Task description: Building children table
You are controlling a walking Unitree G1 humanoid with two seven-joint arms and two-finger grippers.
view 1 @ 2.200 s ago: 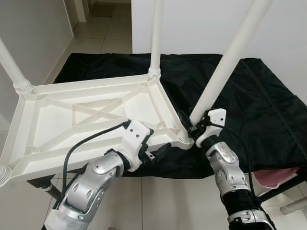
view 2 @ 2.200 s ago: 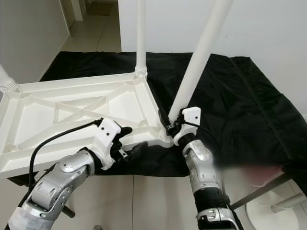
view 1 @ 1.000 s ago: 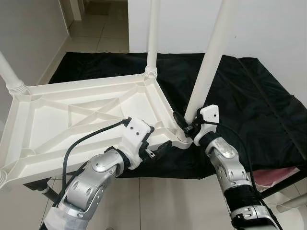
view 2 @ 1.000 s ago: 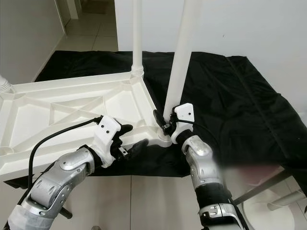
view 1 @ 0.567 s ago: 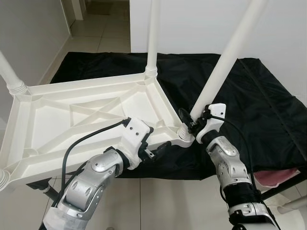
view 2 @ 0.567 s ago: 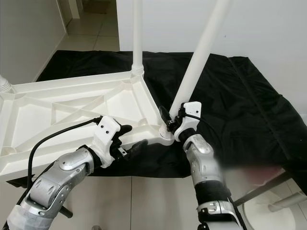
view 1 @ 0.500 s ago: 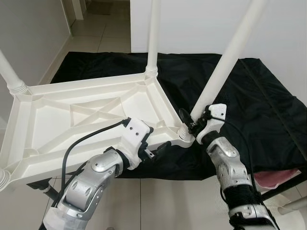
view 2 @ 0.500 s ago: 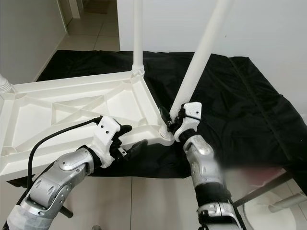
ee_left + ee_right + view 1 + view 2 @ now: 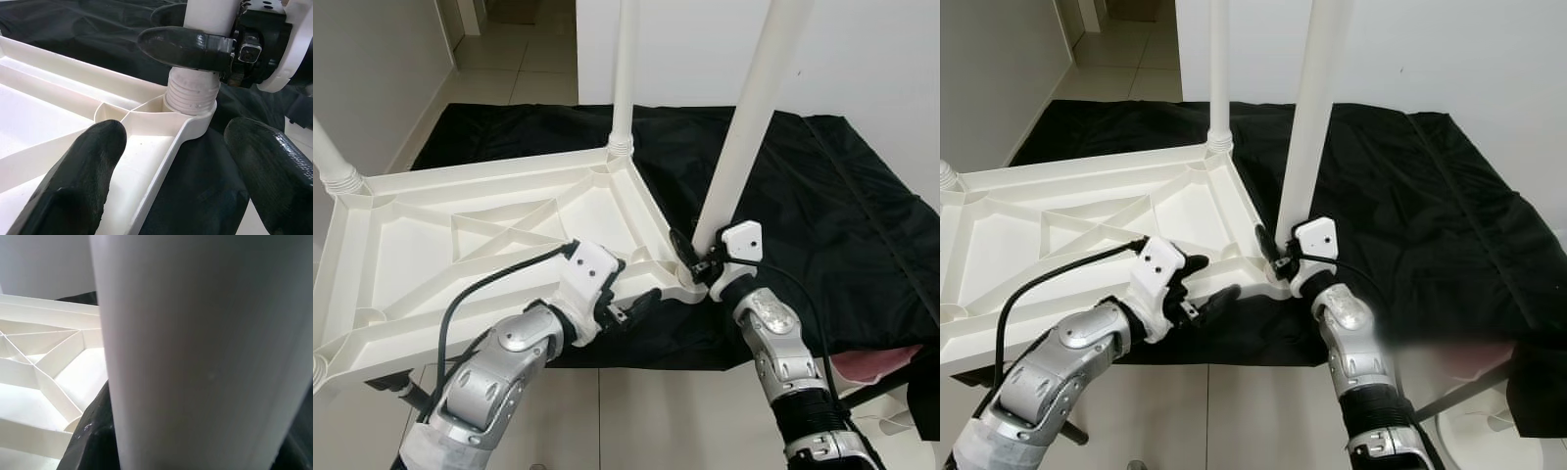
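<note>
Screwing leg (image 9: 744, 147) into near corner socket (image 9: 190, 100) of upturned tabletop (image 9: 460, 235), which lay on black cloth (image 9: 822, 215). I had right gripper (image 9: 697, 257) clamped round leg base, thread part seated, a few turns showing. Left gripper (image 9: 631, 305) sat spread at tabletop near edge, one finger (image 9: 83, 166) over rim, gripping nothing. Far leg (image 9: 625, 69) and left-corner leg (image 9: 333, 157) stood in sockets. Next, I judged: twist leg home, keep it upright.
</note>
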